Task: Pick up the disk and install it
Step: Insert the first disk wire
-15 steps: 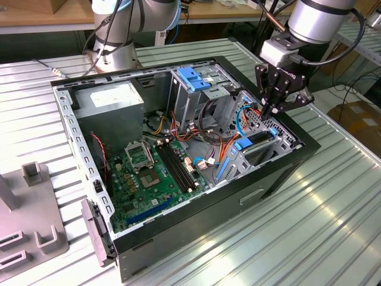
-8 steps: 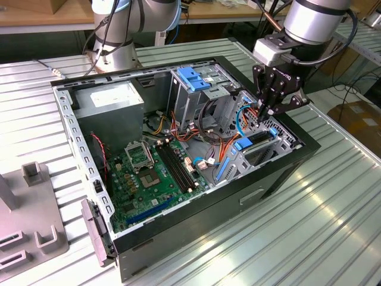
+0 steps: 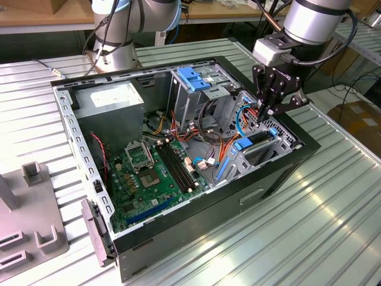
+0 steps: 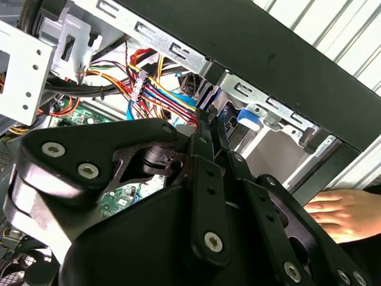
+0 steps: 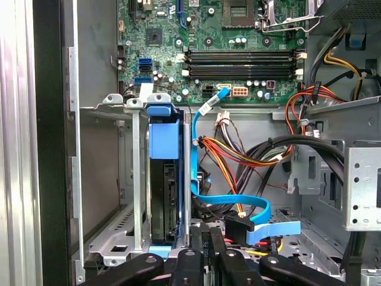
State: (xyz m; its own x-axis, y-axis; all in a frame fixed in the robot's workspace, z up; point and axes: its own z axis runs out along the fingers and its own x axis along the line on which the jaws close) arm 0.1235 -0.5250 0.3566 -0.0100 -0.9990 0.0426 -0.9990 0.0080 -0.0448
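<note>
a robotics lab or workshop: an opened computer case (image 3: 178, 149) lies on a ribbed metal workbench (image 3: 333, 208), grey fixture blocks (image 3: 30, 220) sit at the bench's edge on the exterior view's left, and wooden benches (image 3: 47, 15) and a cardboard box (image 3: 357, 116) stand behind.

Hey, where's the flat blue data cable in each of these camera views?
Exterior view: the blue cable curves among the wires, toward the exterior view's right.
Second wrist view: the blue cable lies among red and yellow wires.
First wrist view: the blue cable loops beside the disk.
Shared landmark: the green motherboard.
</note>
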